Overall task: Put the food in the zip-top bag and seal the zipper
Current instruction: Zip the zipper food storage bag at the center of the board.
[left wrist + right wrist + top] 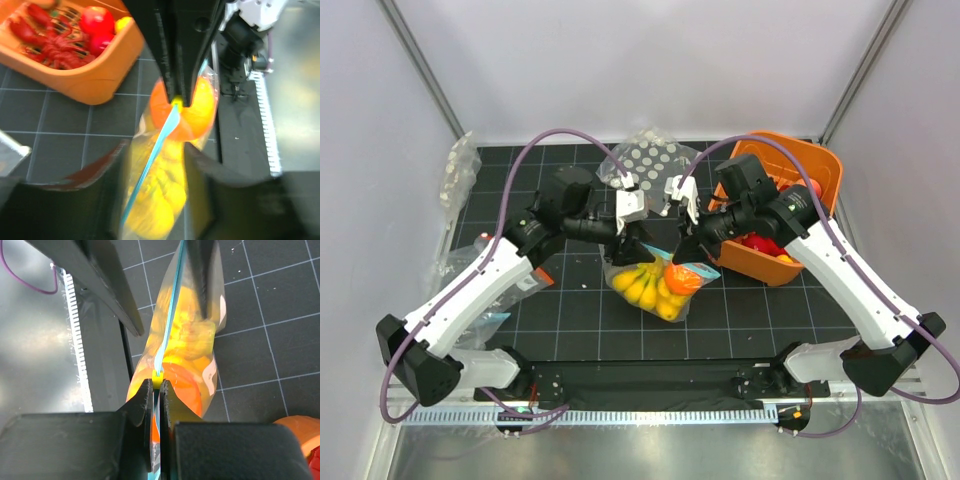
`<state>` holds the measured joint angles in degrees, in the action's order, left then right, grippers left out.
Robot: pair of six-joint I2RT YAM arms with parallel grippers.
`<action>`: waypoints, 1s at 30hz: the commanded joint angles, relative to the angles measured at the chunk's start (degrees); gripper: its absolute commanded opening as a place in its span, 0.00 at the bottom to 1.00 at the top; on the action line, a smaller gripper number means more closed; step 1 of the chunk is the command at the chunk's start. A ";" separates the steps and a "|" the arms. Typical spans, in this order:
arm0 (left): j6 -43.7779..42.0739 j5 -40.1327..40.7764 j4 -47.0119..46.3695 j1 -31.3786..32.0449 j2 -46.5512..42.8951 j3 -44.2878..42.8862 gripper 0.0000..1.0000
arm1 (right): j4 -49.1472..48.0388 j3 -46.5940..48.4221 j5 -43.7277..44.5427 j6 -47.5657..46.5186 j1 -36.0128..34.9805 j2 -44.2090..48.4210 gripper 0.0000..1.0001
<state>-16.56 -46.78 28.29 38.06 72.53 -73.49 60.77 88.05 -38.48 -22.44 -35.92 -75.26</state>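
Note:
The clear zip-top bag point(655, 285) hangs above mid-table holding the yellow banana bunch point(638, 285) and the orange point(682, 280). My right gripper point(682, 252) is shut on the light-blue zipper point(167, 325) just behind its small yellow slider point(158, 382); the right wrist view shows the jaws point(158, 390) pinched together over the orange point(187, 392). My left gripper point(632, 248) is open and straddles the bag's banana end point(155, 170), with the zipper point(150, 165) running between its fingers. The yellow slider point(176, 104) sits at the right gripper's tips. A separate mango-like piece cannot be told apart.
An orange bin point(810, 170) with red toy food stands at the back right, close behind my right arm; it also shows in the left wrist view point(95, 80). A white-dotted clear bag point(655, 158) lies behind the grippers. More clear bags point(460, 170) lie at the left edge.

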 commanded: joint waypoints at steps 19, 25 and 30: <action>3.72 10.31 -0.17 1.31 -2.40 5.46 0.00 | 7.16 0.89 6.65 -6.39 -0.29 2.92 0.01; 4.43 13.12 -1.66 1.22 -2.74 8.98 0.00 | 12.96 1.95 11.32 -6.30 -0.20 3.37 0.01; 3.46 15.31 -2.63 -0.09 -4.33 11.26 0.00 | 17.70 2.30 15.70 -5.69 -0.20 3.46 0.01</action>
<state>-12.36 -38.13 23.62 40.42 70.59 -63.72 69.10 87.24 -28.42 -28.23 -36.67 -75.09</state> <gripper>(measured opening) 0.014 0.074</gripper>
